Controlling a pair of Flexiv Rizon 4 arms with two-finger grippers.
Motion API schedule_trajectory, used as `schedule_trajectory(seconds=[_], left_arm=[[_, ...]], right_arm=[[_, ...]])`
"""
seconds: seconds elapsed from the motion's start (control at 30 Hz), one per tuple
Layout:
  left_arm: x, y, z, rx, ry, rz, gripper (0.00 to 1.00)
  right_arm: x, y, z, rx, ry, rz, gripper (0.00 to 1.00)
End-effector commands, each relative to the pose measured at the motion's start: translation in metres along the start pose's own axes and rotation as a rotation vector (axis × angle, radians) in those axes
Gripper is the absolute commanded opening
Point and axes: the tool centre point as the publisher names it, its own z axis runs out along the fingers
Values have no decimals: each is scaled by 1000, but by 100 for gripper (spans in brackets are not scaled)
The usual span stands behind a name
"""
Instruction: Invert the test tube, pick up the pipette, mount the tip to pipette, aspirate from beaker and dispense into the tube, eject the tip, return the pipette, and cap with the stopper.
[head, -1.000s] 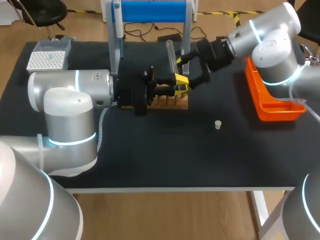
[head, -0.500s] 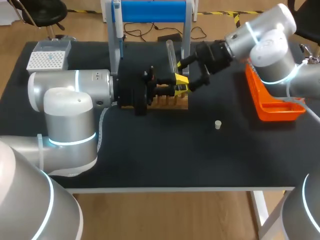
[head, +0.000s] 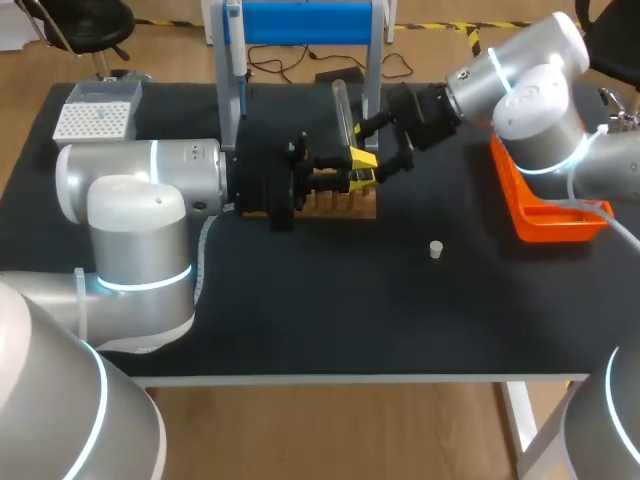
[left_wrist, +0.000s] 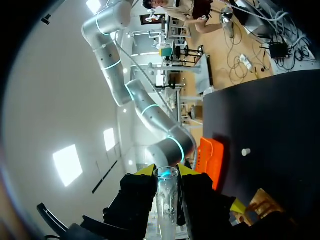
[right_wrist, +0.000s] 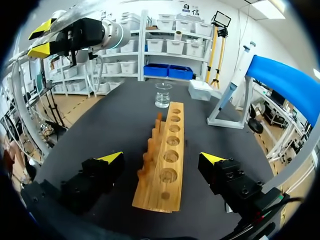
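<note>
Reaching in level from the left, the left gripper (head: 357, 158) in the head view is clamped on the tube (head: 342, 105) above the rack (head: 350, 207), while the right gripper (head: 370, 150) has edged closer, its tips hard to make out. The left wrist view shows the left gripper pressing the tube from both sides, the tube's lower end cut off, the stopper (left_wrist: 245, 152) well apart. The right wrist view shows the right gripper spread wide over the rack.

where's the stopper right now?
Head view: the stopper sits loose on the table, right of centre, in the gap between the wooden rack and the orange tray, touching neither.
</note>
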Motion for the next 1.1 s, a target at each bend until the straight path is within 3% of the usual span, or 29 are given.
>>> schedule_trajectory(seconds=[0.03,0.5,0.6,0.7,0.8,0.93,1.1], left_arm=[[0,-1,1,-5,-2,2,0],[0,-1,1,-5,-2,2,0],[0,6,1,-83,94,-141,0],[-4,24,0,-126,123,-334,0],[-20,40,-1,-112,109,-403,0],[-38,62,-1,-90,64,-573,0],[-41,74,3,-43,36,-740,0]], right_arm=[[1,1,-2,5,-13,10,100],[-1,1,-3,4,-24,14,100],[-1,1,-3,4,-24,14,100],[-1,1,-3,4,-24,14,100],[-1,1,-3,4,-24,14,100],[-1,1,-3,4,-24,14,100],[-1,1,-3,4,-24,14,100]])
